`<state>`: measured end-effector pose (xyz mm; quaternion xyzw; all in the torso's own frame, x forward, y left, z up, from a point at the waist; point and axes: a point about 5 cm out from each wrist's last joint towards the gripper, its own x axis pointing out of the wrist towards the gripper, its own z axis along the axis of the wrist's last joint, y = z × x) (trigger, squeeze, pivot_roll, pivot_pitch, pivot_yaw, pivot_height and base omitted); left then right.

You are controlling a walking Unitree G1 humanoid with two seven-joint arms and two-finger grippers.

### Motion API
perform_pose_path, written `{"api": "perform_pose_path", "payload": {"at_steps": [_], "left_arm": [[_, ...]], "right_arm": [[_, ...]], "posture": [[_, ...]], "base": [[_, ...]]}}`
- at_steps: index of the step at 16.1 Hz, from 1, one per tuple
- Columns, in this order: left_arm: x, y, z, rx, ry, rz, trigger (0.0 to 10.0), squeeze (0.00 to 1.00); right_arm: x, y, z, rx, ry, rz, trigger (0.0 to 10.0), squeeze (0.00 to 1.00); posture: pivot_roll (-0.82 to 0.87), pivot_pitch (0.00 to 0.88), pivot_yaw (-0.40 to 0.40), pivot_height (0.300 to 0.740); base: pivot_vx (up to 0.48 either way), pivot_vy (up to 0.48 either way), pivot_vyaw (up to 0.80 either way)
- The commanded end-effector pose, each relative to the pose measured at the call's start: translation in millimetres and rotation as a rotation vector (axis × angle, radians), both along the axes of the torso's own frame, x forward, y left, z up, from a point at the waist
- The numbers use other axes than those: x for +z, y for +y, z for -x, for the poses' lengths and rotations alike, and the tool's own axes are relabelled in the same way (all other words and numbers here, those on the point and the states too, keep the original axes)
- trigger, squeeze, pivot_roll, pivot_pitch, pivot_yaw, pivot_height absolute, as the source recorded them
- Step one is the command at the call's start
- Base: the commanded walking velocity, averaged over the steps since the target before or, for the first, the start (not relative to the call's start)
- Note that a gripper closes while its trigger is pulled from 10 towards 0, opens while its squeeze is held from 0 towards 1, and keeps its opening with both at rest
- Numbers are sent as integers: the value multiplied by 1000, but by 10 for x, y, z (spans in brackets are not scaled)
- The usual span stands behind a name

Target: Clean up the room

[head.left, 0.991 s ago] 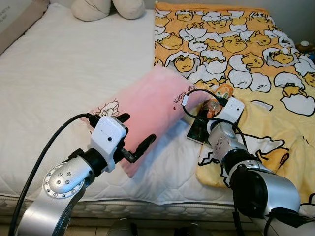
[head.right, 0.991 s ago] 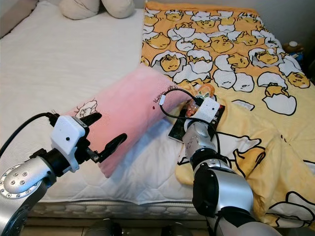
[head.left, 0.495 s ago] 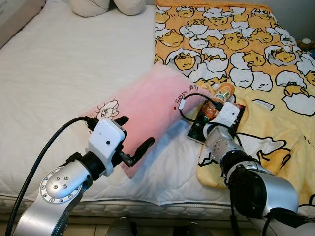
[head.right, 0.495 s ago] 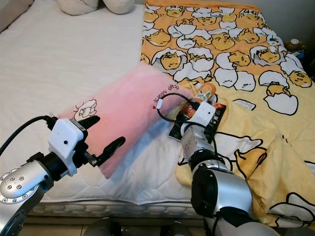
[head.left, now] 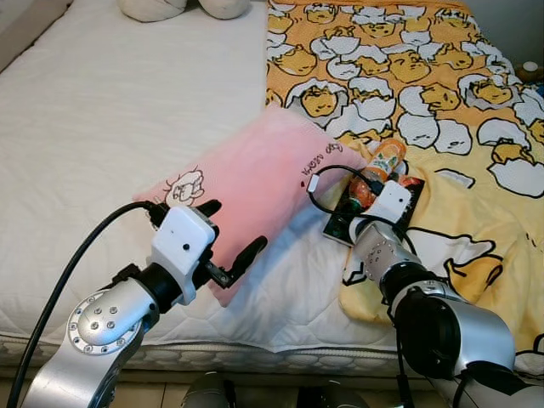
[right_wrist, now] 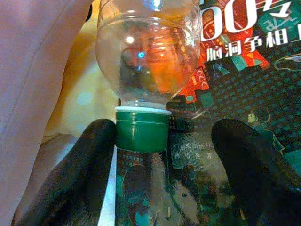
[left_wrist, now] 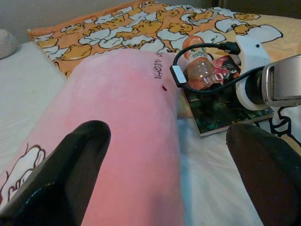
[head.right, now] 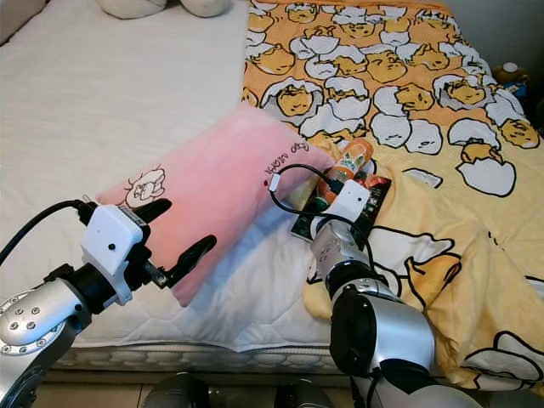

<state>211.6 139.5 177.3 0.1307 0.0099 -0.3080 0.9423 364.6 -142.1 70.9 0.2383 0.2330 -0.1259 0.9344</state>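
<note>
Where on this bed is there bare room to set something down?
The white mattress is bare from the pink pillow up to the cushions. It is crowded where the bottle and book lie by the right gripper, on the yellow blanket.

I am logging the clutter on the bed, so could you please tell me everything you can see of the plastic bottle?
The plastic bottle is clear, with an orange label and a green cap. It looks empty. It lies on its side across a dark book on the yellow blanket, beside the pink pillow. Its cap points into the open right end effector, whose left finger touches the cap.
</note>
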Motion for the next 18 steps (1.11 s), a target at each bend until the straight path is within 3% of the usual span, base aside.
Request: {"api": "perform_pose_path", "payload": {"at_steps": [1, 16, 18], "left_arm": [[11, -16, 13, -1, -1, -3, 10000, 0], [18, -52, -54, -9, -9, 2, 10000, 0], [15, -58, -77, -10, -11, 5, 10000, 0]], "right_arm": [[-12, -13, 6, -3, 10, -6, 0, 0], [-3, 24, 5, 34, -33, 37, 0, 0], [166, 21, -86, 71, -120, 123, 0, 0]], "posture": [[272, 162, -30, 740], [253, 155, -19, 740], [243, 151, -19, 740]], "base": [[0, 0, 0], [0, 0, 0], [0, 0, 0]]}}
